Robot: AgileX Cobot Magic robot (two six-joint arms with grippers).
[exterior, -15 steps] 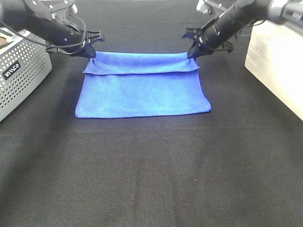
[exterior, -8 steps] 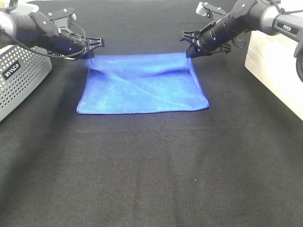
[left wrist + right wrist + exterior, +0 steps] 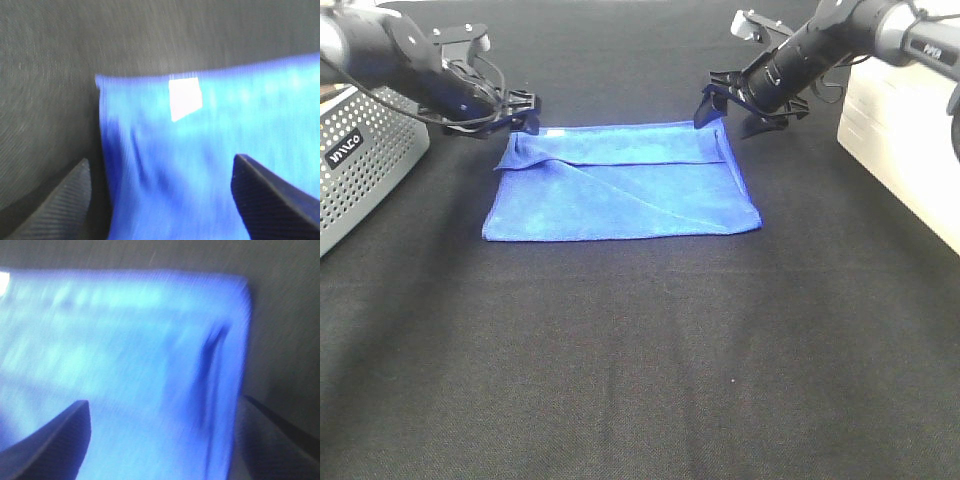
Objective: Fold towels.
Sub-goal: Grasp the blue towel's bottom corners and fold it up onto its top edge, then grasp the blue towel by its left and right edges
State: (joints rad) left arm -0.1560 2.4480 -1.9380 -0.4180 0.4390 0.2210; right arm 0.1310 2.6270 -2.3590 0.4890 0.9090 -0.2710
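A blue towel (image 3: 620, 190) lies flat on the black cloth, with a narrow fold along its far edge. My left gripper (image 3: 525, 112) is open just over the towel's far left corner, holding nothing. My right gripper (image 3: 726, 113) is open just over the far right corner, also empty. In the left wrist view the towel (image 3: 200, 165) with its white tag (image 3: 185, 98) lies between the spread fingers (image 3: 50, 200) of the gripper (image 3: 160, 200). In the right wrist view the towel (image 3: 125, 365) lies under the open gripper (image 3: 160, 440), blurred.
A grey perforated basket (image 3: 360, 160) stands at the left edge. A white box (image 3: 900, 130) stands at the right edge. The black cloth (image 3: 640, 350) stretches in front of the towel.
Both grippers held the towel's far edge up, lowered it a little and opened. The edge has dropped and the towel now lies flat.
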